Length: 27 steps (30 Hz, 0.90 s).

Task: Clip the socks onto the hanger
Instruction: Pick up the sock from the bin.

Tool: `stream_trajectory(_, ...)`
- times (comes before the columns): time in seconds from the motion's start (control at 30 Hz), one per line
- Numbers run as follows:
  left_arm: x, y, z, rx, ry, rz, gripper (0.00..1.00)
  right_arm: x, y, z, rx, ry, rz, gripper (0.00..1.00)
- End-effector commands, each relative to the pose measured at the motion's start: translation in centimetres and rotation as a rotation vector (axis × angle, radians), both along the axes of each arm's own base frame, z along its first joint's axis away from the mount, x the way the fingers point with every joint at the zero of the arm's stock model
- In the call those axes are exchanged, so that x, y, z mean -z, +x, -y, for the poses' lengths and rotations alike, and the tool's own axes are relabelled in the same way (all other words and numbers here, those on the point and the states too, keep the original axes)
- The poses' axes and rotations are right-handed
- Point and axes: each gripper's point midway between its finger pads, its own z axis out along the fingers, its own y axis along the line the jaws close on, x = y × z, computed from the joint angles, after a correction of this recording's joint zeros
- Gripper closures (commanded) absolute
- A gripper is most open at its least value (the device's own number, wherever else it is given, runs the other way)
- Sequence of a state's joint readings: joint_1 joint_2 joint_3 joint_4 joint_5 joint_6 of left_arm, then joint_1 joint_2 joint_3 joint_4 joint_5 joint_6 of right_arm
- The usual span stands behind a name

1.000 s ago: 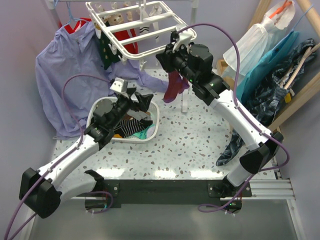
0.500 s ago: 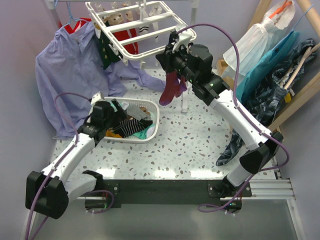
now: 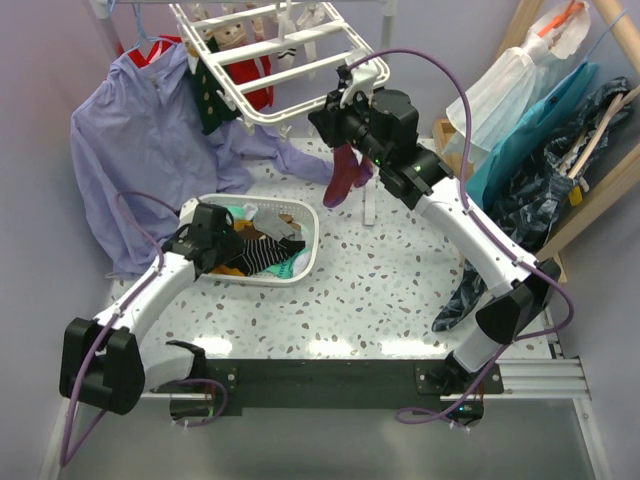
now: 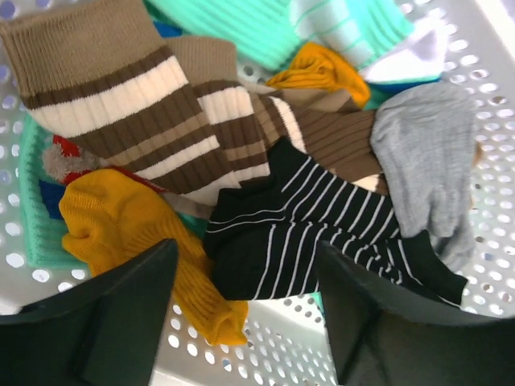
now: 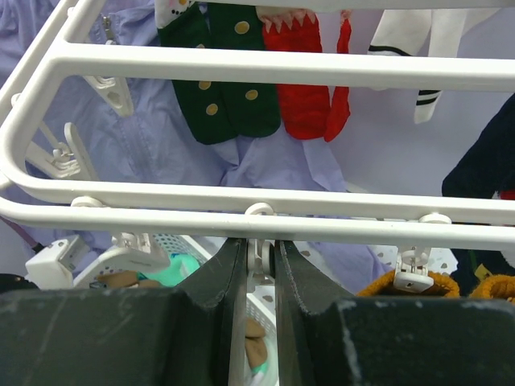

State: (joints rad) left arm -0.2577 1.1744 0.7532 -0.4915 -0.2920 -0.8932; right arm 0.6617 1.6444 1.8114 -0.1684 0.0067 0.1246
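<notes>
The white hanger (image 3: 285,55) hangs at the back with a few socks clipped on, among them a green one (image 5: 229,100) and a red one (image 5: 302,96). My right gripper (image 3: 347,97) is up at its near bar (image 5: 322,227) and shut on a small white clip (image 5: 259,256). A purple sock (image 3: 345,175) dangles just below it. My left gripper (image 3: 226,243) is down in the basket, open and empty (image 4: 245,253). Under it lie a black-white striped sock (image 4: 322,233), a mustard one (image 4: 129,229), a brown-cream striped one (image 4: 129,104), a grey one (image 4: 422,153) and a teal one (image 4: 241,24).
The white perforated laundry basket (image 3: 306,222) sits left of centre. A large lavender shirt (image 3: 130,150) hangs at the back left. Clothes and bags (image 3: 560,150) lean against a wooden frame on the right. A dark garment (image 3: 465,290) lies by the right arm.
My left gripper came down from above the basket into it and now hangs open over the socks. The hanger has shifted slightly and the purple sock has swung.
</notes>
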Motion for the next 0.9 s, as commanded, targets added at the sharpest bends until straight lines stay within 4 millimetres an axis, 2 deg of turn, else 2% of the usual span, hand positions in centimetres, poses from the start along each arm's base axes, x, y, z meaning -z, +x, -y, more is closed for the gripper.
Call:
stream_trajectory(0.0, -0.9, 1.4, 0.0, -0.042, -0.006, 0.012, 0.31, 0.2, -0.2, -0.7, -0.029, 0.008, -0.01, 0.96)
stream_trajectory(0.1, -0.2, 1.9, 0.1, -0.036, 0.005, -0.01, 0.38, 0.1, -0.2, -0.6, -0.029, 0.009, -0.009, 0.96)
stream_trajectory(0.17, 0.2, 2.4, 0.3, -0.033, 0.01, -0.017, 0.47, 0.0, -0.2, -0.6, -0.032, 0.011, -0.007, 0.96)
stream_trajectory(0.27, 0.6, 3.0, 0.5, -0.019, 0.023, -0.022, 0.49, -0.1, -0.2, -0.7, -0.032, 0.015, -0.006, 0.96)
stream_trajectory(0.47, 1.0, 4.0, -0.3, -0.043, 0.095, -0.033, 0.5, 0.2, -0.2, -0.7, -0.03, 0.012, -0.012, 0.96)
stream_trajectory(0.6, 1.4, 4.5, -0.4, -0.036, 0.146, -0.04, 0.57, 0.2, -0.3, -0.6, -0.027, 0.014, -0.013, 0.96)
stream_trajectory(0.7, 1.7, 4.5, -0.2, -0.024, 0.177, -0.056, 0.7, 0.3, -0.2, -0.5, -0.023, 0.013, -0.014, 0.96)
stream_trajectory(0.87, 0.6, 4.8, -0.1, -0.017, 0.199, -0.025, 0.91, 0.3, -0.2, -0.5, -0.023, 0.012, -0.015, 0.96)
